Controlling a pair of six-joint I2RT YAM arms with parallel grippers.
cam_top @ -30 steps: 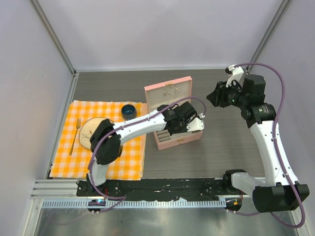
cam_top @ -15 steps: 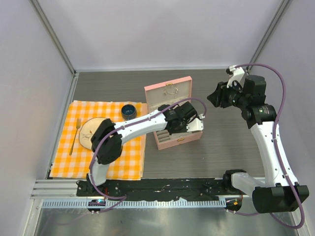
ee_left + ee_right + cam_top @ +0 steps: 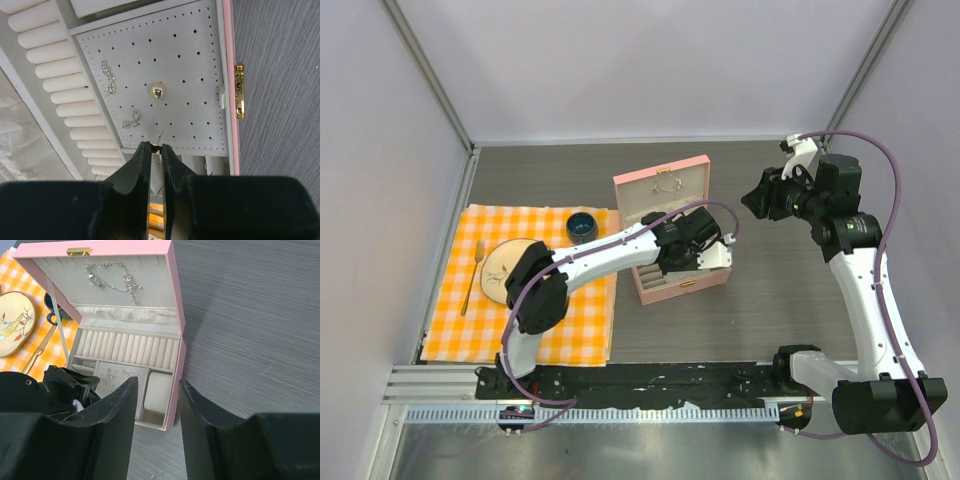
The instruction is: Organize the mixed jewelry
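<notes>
The pink jewelry box [image 3: 665, 232] stands open mid-table. In the left wrist view its grey perforated panel [image 3: 200, 75] holds a gold ball stud [image 3: 158, 91] and two sparkly earrings [image 3: 108, 77] [image 3: 131, 119], beside cream ring rolls [image 3: 60, 80]. My left gripper [image 3: 156, 147] is shut on a tiny gold stud earring just above the panel's near edge, its pin pointing at the panel; it hangs over the box's front tray [image 3: 692, 250]. My right gripper [image 3: 156, 385] is open and empty, high over the table right of the box [image 3: 758, 198]. A silver necklace [image 3: 112, 280] hangs in the lid.
An orange checked cloth [image 3: 530, 330] lies at the left with a round plate [image 3: 505, 268], a gold fork [image 3: 472, 278] and a dark blue cup [image 3: 582, 226]. A cream cushion [image 3: 159, 390] fills the box's right compartment. A gold clasp [image 3: 240, 97] is on the front wall.
My left gripper has barely moved, with the stud still held. The right arm has barely shifted.
</notes>
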